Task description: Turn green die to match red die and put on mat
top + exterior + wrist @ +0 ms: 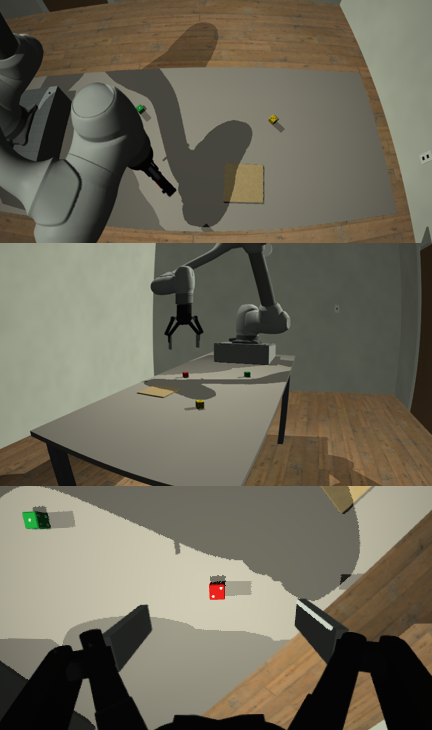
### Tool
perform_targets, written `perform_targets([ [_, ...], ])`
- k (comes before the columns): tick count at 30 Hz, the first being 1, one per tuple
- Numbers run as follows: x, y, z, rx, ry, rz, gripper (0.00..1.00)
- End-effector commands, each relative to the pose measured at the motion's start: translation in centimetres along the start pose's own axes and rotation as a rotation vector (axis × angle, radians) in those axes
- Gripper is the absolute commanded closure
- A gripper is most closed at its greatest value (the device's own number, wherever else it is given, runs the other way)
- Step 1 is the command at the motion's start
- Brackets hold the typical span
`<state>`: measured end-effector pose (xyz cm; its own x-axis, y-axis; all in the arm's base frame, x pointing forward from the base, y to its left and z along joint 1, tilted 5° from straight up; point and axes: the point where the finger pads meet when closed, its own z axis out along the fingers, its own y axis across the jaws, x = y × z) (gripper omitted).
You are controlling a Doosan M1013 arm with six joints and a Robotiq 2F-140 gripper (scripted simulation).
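Observation:
The green die [139, 108] sits flat on the grey table near the robot base; it also shows in the side view [247, 374] and in the wrist view [35, 520], where its bright face shows one pip. The red die [185, 374] sits flat near the table's edge; in the wrist view [216, 591] its bright face shows two pips. In the overhead view the arm hides it. The tan mat [243, 183] lies flat with nothing on it. My gripper [183, 343] hangs high above the red die, pointing down, open and empty; its fingers frame the red die in the wrist view [222, 621].
A yellow die [272, 119] sits flat on the table, apart from the mat [158, 391]. The dark base block [245, 353] stands at the table's far end. The table edge and wooden floor lie close beside the red die.

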<state>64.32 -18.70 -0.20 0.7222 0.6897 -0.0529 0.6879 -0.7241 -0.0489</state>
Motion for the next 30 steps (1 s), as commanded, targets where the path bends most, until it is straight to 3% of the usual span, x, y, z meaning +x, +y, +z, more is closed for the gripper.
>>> perform_targets([
  [1, 0.0, 0.0, 0.0, 0.000, 0.000, -0.001, 0.00],
  [5, 0.0, 0.0, 0.7, 0.003, -0.009, -0.010, 0.00],
  [20, -0.5, -0.1, 8.4, 0.003, -0.009, -0.010, 0.00],
  [30, -0.5, -0.2, 9.0, 0.003, -0.009, -0.010, 0.00],
])
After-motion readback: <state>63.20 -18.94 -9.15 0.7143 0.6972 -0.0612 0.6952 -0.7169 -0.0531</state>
